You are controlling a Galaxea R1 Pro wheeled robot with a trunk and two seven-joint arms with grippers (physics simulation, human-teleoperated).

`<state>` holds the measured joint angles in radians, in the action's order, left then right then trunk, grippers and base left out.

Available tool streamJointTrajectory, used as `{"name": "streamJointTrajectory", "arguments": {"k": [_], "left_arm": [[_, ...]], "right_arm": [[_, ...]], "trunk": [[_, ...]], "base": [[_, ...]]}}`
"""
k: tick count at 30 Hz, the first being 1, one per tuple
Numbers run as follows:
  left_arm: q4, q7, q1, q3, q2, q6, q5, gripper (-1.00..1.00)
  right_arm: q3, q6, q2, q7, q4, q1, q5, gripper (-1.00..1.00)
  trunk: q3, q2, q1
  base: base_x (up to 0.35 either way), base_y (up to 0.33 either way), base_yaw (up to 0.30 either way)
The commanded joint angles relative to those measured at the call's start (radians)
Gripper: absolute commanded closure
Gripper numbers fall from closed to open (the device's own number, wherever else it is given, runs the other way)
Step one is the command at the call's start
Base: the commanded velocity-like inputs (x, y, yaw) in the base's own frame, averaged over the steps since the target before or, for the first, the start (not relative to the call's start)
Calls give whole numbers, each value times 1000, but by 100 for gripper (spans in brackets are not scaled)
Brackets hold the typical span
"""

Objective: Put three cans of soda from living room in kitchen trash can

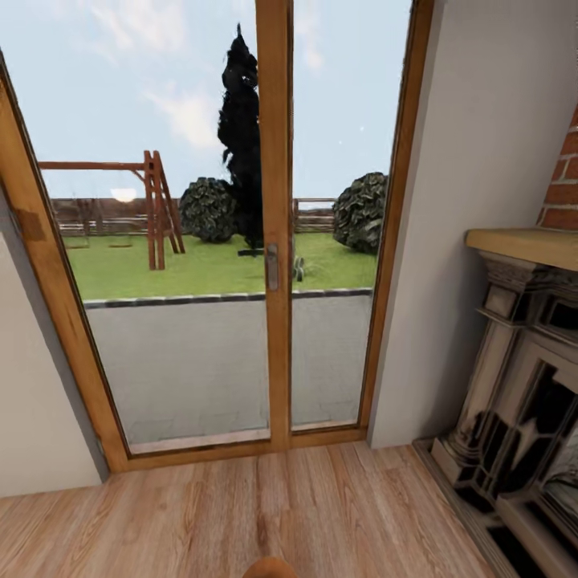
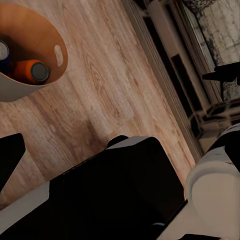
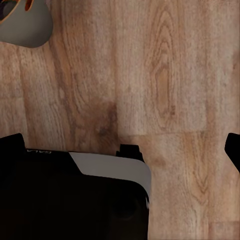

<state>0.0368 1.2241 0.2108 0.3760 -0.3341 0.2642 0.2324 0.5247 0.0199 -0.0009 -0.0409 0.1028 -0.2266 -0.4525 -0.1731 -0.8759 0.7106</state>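
Observation:
In the left wrist view the tash can (image 2: 30,55), grey outside and copper-brown inside, sits over the wood floor with an orange can of soda (image 2: 31,71) and a blue can of soda (image 2: 4,55) lying in it. The third can is hidden. The bucket's grey wall (image 3: 25,27) also shows in the right wrist view. My left gripper (image 2: 117,112) and right gripper (image 3: 120,147) both stand open, fingertips far apart, holding nothing, above my black-and-white base. Both are apart from the bucket.
I face the living room's wood-framed glass doors (image 1: 277,241), with a garden behind them. The brick fireplace with its dark ornate surround (image 1: 522,385) stands close at the right. White walls flank the doors. A copper-brown rounded edge (image 1: 269,568) peeks in at the head view's bottom.

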Motion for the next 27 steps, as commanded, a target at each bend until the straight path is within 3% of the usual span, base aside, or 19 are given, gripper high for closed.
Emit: {"name": "streamJointTrajectory", "arguments": {"k": [1, 4, 7, 13, 16, 21, 27], "left_arm": [[0, -1, 0, 0, 0, 0, 0, -100], [1, -20, 0, -1, 1, -1, 0, -100], [1, -120, 0, -1, 1, -4, -1, -100], [0, -406, 0, 2, 8, -7, -5, -100], [0, -562, 0, 5, 15, -11, -6, -100], [0, -647, 0, 7, 19, -25, -5, -100], [0, -680, -1, 1, 25, -57, -1, -100]], "right_arm": [[0, 0, 1, -1, 0, 0, 0, -100], [0, 1, 1, -5, 0, 0, 1, -100], [-1, 1, 1, -41, 1, 0, 0, -100], [-3, -10, 1, -121, 1, 0, 0, -100], [-2, -50, -1, -142, -12, 0, 0, -100], [-4, -65, -5, -148, -58, 5, -2, -100], [-5, -15, -7, -151, -80, 6, -3, -100]], "trunk": [[1, 0, 0], [2, 0, 0], [3, 0, 0], [3, 0, 0], [3, 0, 0], [3, 0, 0], [3, 0, 0]], "base": [[0, 0, 0], [0, 0, 0], [0, 0, 0], [0, 0, 0], [0, 0, 0], [0, 0, 0], [0, 0, 0]]}}
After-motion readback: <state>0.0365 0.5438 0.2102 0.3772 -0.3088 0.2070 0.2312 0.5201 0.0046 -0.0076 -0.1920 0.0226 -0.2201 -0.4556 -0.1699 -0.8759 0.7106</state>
